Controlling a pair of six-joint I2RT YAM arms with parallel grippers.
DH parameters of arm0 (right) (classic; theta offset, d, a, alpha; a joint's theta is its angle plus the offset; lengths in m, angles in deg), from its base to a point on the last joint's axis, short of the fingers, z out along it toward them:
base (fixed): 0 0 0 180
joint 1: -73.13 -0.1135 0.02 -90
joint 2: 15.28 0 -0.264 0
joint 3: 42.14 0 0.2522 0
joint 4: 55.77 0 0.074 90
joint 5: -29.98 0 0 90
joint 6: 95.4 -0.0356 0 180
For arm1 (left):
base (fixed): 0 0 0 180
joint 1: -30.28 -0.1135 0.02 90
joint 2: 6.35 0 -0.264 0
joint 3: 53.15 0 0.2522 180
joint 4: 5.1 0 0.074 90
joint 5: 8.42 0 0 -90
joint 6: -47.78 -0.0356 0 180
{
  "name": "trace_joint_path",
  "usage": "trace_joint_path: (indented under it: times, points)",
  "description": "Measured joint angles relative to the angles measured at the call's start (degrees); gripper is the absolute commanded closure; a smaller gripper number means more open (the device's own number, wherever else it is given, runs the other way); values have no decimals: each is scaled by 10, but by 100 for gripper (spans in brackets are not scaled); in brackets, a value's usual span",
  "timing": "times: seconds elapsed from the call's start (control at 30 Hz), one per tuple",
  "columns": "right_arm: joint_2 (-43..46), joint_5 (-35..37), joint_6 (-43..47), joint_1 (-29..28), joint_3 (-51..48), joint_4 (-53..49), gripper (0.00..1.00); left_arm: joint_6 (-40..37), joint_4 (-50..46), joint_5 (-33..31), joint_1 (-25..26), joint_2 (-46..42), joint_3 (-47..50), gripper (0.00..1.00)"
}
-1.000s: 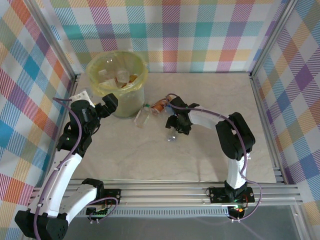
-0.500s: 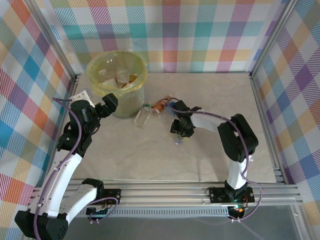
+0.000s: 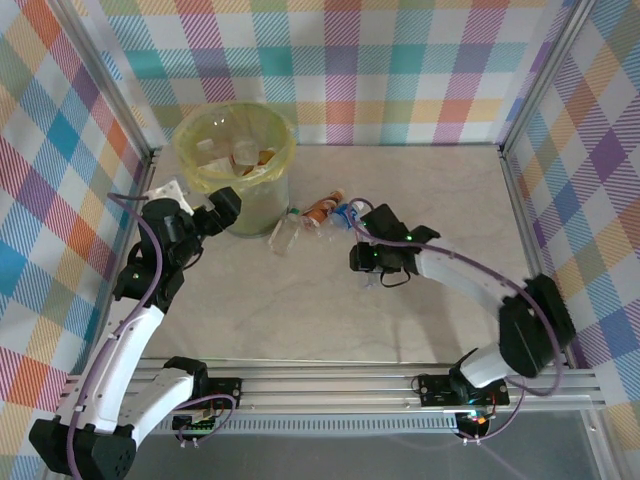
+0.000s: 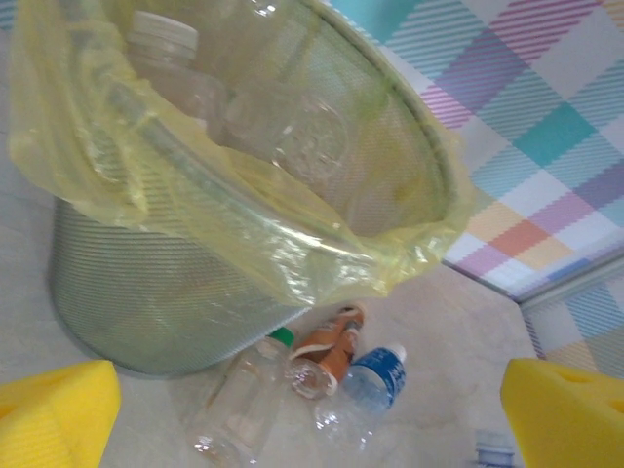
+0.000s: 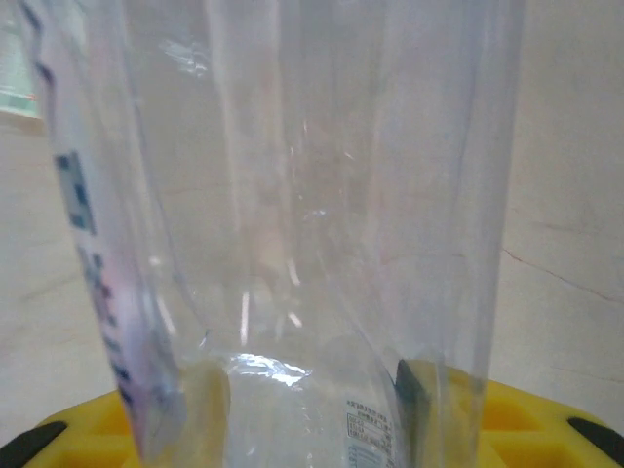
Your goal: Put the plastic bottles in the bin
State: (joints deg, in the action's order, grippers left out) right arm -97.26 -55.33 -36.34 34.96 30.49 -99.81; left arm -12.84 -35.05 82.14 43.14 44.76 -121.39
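The bin (image 3: 262, 205) stands at the back left, a pale-green mesh bucket (image 4: 127, 283) with a yellow-green bag, and it holds several clear bottles (image 4: 292, 136). Three plastic bottles lie at its right foot: a clear one with a green cap (image 3: 285, 235) (image 4: 239, 400), an orange one (image 3: 322, 208) (image 4: 327, 351) and a blue-labelled one (image 3: 350, 213) (image 4: 366, 385). My left gripper (image 3: 225, 205) (image 4: 312, 419) hangs open beside the bin. My right gripper (image 3: 372, 265) (image 5: 312, 400) is shut on a crushed clear bottle (image 3: 368, 282) (image 5: 322, 195) mid-table.
Plaid walls and aluminium posts (image 3: 520, 190) close in the table on three sides. A metal rail (image 3: 330, 380) runs along the near edge. The marble tabletop (image 3: 300, 320) is bare in front of both arms.
My right gripper has risen off the table, moved a little right and closed on the clear bottle. Its elbow has swung out to the right. The left arm has stayed still.
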Motion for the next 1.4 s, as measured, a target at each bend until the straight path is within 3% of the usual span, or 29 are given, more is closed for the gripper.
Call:
trace_joint_path:
  times: [0.33,0.57,0.83,1.0,1.4]
  points:
    - [164,-81,79,-14,-49,101,51,-3,33,127,113,72,-47,0]
    - [174,-142,101,-31,-53,162,52,-6,72,181,197,131,-88,0]
    - [161,-176,114,-47,-51,192,51,1,108,206,215,185,-104,3]
    - [160,-185,122,-56,-44,196,51,14,123,220,215,209,-118,12]
    - [149,-187,130,-60,-34,200,51,28,148,240,216,230,-126,60]
